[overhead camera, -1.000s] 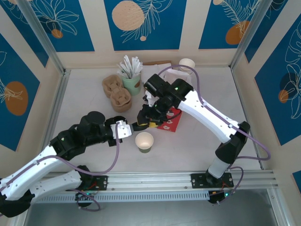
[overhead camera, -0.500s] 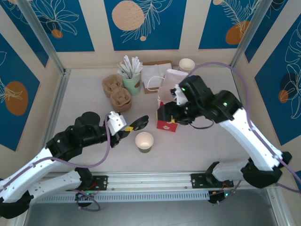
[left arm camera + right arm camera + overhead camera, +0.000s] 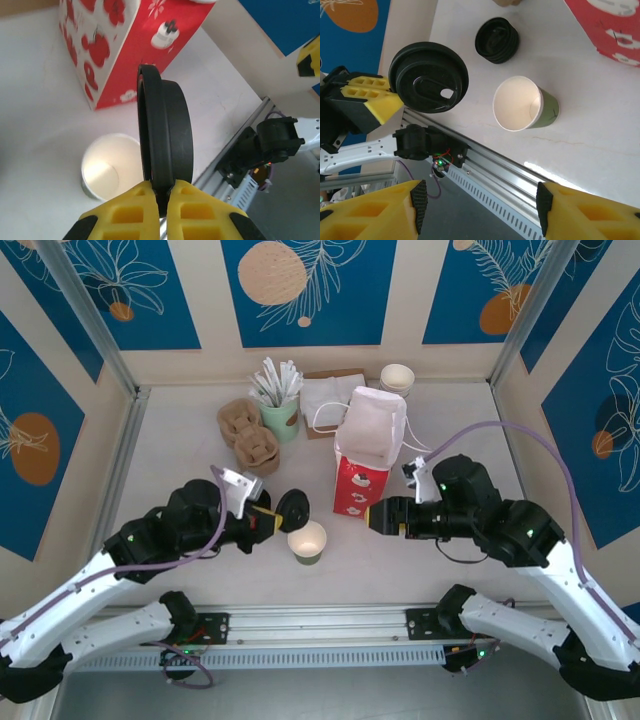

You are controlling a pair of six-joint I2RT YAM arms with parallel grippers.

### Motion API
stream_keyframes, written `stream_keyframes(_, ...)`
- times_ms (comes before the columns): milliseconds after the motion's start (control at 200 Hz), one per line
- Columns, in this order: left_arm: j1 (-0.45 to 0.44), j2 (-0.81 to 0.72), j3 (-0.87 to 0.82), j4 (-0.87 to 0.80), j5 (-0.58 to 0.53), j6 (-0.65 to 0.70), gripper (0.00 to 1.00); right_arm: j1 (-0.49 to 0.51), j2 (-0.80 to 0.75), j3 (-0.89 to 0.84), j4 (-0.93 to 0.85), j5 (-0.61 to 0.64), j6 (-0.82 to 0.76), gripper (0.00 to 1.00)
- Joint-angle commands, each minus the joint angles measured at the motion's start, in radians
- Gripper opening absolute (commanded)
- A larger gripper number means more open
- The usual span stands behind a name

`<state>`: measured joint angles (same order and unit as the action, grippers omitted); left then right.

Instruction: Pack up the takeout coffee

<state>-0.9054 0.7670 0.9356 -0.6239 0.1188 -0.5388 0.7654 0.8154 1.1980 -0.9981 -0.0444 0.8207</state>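
My left pincer [image 3: 162, 187] clamps the lid [image 3: 167, 135] by its rim, edge-on, just beside the cup [image 3: 307, 541] — to cap it, I judge. The cup stands lidless near the bag [image 3: 362, 485]; my right pincer [image 3: 385, 517] gapes wide, empty.

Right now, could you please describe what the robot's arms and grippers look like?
The left arm and right arm share white link shells, black joint housings with small green lights, and a looping purple cable each. The left gripper and right gripper are black-bodied with blocky yellow fingers moulded in a waffle grid.
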Motion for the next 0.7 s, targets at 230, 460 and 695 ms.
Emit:
stream_keyframes(230,0.005,-0.043,-0.262,0.232,0.118,-0.314,0.09,-0.002,-0.144,-0.359,0.267,-0.054,0.104,0.61)
stream_keyframes(460,0.032,-0.010,-0.309,0.317,0.154,-0.340,0.10,-0.001,-0.156,-0.485,0.396,-0.071,0.130,0.61)
stream_keyframes(695,0.081,0.043,-0.341,0.389,0.214,-0.364,0.10,-0.001,-0.157,-0.553,0.511,-0.079,0.127,0.60)
